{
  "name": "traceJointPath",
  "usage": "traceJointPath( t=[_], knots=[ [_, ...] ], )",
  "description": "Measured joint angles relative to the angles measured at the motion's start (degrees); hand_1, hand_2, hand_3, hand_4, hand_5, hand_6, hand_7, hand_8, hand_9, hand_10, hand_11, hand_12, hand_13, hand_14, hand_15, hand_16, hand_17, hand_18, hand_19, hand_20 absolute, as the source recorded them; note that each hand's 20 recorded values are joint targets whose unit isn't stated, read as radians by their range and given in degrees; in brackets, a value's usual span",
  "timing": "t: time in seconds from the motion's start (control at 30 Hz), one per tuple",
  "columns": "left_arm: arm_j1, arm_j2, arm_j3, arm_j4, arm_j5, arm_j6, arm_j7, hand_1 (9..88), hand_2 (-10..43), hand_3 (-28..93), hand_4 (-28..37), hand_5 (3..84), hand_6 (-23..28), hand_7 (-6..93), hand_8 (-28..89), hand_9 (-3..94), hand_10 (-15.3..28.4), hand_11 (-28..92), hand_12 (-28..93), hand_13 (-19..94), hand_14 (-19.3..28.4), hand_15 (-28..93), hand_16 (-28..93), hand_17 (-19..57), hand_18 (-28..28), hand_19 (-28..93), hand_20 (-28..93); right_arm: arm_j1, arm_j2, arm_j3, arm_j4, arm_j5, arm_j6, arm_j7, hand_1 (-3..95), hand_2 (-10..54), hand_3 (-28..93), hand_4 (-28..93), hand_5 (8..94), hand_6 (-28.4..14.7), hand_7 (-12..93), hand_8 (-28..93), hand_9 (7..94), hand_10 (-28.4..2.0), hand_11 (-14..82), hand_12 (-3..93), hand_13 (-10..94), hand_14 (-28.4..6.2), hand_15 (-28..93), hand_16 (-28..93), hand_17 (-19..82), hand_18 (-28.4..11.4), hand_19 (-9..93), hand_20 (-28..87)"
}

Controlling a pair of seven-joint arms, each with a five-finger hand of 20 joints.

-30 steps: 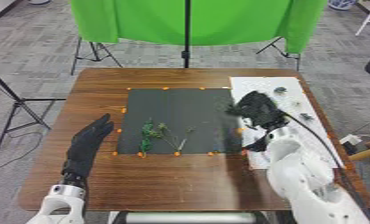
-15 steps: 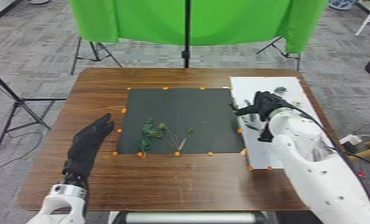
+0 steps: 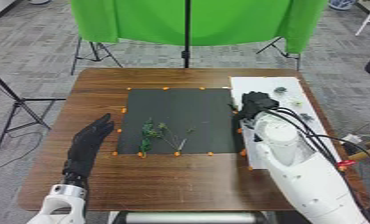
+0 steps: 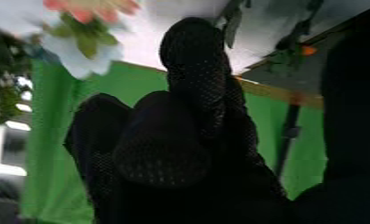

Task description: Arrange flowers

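My right hand (image 3: 257, 104) is over the left side of the white sheet (image 3: 264, 86) in the head view. In the right wrist view, the glove of my right hand (image 4: 195, 70) has a green stem beside it; whether it is held I cannot tell. A pink flower (image 4: 91, 9) and a pale blue-white one (image 4: 79, 60) show there too. Green sprigs (image 3: 148, 135) and thin stems (image 3: 174, 140) lie on the lower part of the dark mat (image 3: 180, 103). Small dark plants (image 3: 280, 90) rest on the sheet. My left hand (image 3: 91, 135) is open, left of the mat.
Orange markers (image 3: 176, 154) line the mat's edges on the brown table (image 3: 177, 182). Beyond the far table edge stand a green cloth (image 3: 137, 22) and a black pole (image 3: 187, 50). Black cables (image 3: 316, 135) run along my right arm.
Over the sheet, my right hand has shifted slightly left and looks more compact than half a second ago. My left hand and the sprigs on the mat have kept their places.
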Motion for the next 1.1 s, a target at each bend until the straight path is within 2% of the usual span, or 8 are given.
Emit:
traceJointPath(
  t=[0.07,0.1,0.27,0.5,0.63,0.77,0.97,1.1],
  knots=[
    [-0.08,-0.01,0.02,0.04,0.0,-0.03,0.0,21.2,-7.5,68,-20.8,43.1,1.4,5.9,-5,42.4,11.0,8,13,29,12.6,8,1,1.8,9.4,1,15,0.03,-0.73,-0.22,0.09,0.24,0.72,0.0,57.2,-9.5,45,-5,80.2,-3.6,24,20,88.6,-12.2,48.3,28.9,93,-2.9,66,33,73,-10.5,93,66],
    [-0.13,-0.01,0.04,0.06,0.0,-0.04,0.0,21.2,-7.5,68,-20.8,43.2,1.5,5.9,-5,42.4,11.0,8,13,29,12.6,8,1,1.8,9.4,1,15,0.02,-1.26,-0.21,0.3,0.65,1.41,0.01,58.5,-9.5,47,-6,80.8,-3.1,26,22,89.2,-12.0,48.4,28.8,94,-2.9,67,33,73,-10.5,93,67],
    [-0.23,-0.05,0.04,0.06,0.0,-0.05,0.02,21.2,-7.7,68,-20.8,43.2,1.4,5.9,-5,42.4,11.1,8,13,29,12.6,8,1,1.8,9.4,1,15,-0.56,-3.41,0.61,1.82,4.62,6.77,0.59,58.4,-9.5,54,-5,81.1,-2.8,29,23,90.0,-11.2,49.5,28.9,94,-2.9,68,32,74,-10.5,93,68],
    [-0.14,-0.12,0.03,0.06,0.0,-0.05,0.08,21.4,-7.5,68,-20.7,43.1,1.5,5.8,-5,42.4,11.0,8,13,29,12.6,8,1,1.8,9.4,1,15,-1.71,-3.31,2.27,2.11,8.14,9.79,0.66,56.0,-9.5,58,0,80.5,-4.0,33,25,89.0,-9.9,53.8,28.7,94,-2.6,71,32,75,-10.9,93,69],
    [-0.14,-0.14,0.03,0.05,-0.01,-0.05,0.1,21.4,-7.5,68,-20.7,43.1,1.5,5.7,-5,42.5,11.1,8,13,29,12.6,8,1,1.8,9.4,1,15,-2.9,-1.99,2.87,1.81,11.74,14.24,1.16,55.6,-9.5,58,2,80.6,-4.3,35,25,88.8,-9.7,54.8,28.3,94,-2.6,72,32,75,-11.0,93,70],
    [-0.14,-0.14,0.03,0.05,-0.01,-0.05,0.1,21.2,-7.6,68,-20.7,43.2,1.5,5.7,-5,42.4,11.0,8,13,29,12.7,8,1,1.8,9.3,1,15,-4.96,0.65,3.46,-2.3,16.56,18.06,2.16,55.4,-9.5,58,2,80.6,-4.4,35,24,88.9,-9.6,55.4,28.0,94,-2.6,72,32,75,-10.8,93,70],
    [-0.21,-0.14,0.12,0.05,-0.01,-0.11,0.06,21.3,-7.5,68,-20.6,43.1,1.5,5.7,-5,42.3,11.1,8,13,29,12.7,8,1,1.8,9.3,1,15,-8.15,2.07,4.5,-12.86,19.98,17.64,3.55,55.4,-9.5,58,3,80.8,-4.5,35,24,89.1,-9.6,55.5,27.5,94,-2.6,72,32,75,-10.9,93,70],
    [-0.31,-0.14,0.22,0.09,0.0,-0.19,0.03,21.2,-7.5,68,-20.7,43.1,1.5,5.7,-5,42.3,11.1,8,13,29,12.6,8,1,1.8,9.4,1,15,-9.51,0.58,3.51,-16.46,21.07,16.41,3.95,55.3,-9.5,58,3,80.8,-4.5,35,24,89.3,-9.7,55.4,27.3,94,-2.4,72,32,75,-10.8,93,70]
  ],
)
